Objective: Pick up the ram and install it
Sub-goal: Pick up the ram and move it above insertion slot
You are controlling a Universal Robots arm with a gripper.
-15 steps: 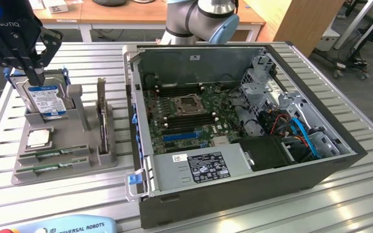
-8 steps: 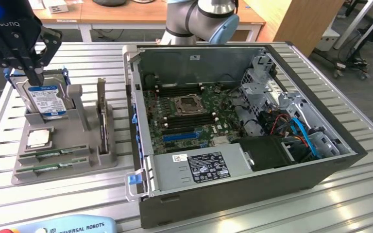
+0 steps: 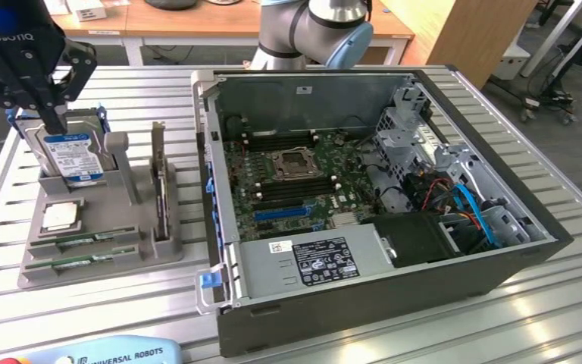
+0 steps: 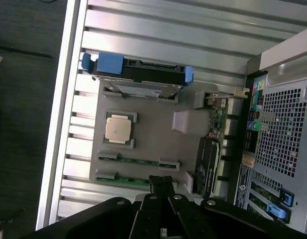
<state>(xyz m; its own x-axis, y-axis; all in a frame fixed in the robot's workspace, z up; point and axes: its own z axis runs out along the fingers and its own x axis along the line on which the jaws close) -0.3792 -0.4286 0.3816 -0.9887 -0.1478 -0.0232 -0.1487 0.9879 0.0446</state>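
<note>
Hovering above the hard drive (image 3: 73,155) in the exterior view, the gripper (image 3: 55,121) is closed and empty. Slatted aluminium table (image 3: 533,303); wooden desks (image 3: 179,26) behind. Two ram sticks (image 3: 81,243) sit slotted at the grey fixture's (image 3: 109,203) front.

Wrist view: gripper (image 4: 160,184) near the ram sticks (image 4: 138,161); dark floor (image 4: 24,124) beyond the table edge.

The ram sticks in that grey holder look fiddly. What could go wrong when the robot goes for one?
1. The two ram sticks lie side by side in the holder, so a grab could nudge the wrong one.
2. The gripper hangs right by the upright hard drive and might bump it.
3. The motherboard slots look narrow, so a tilted stick might jam.
</note>
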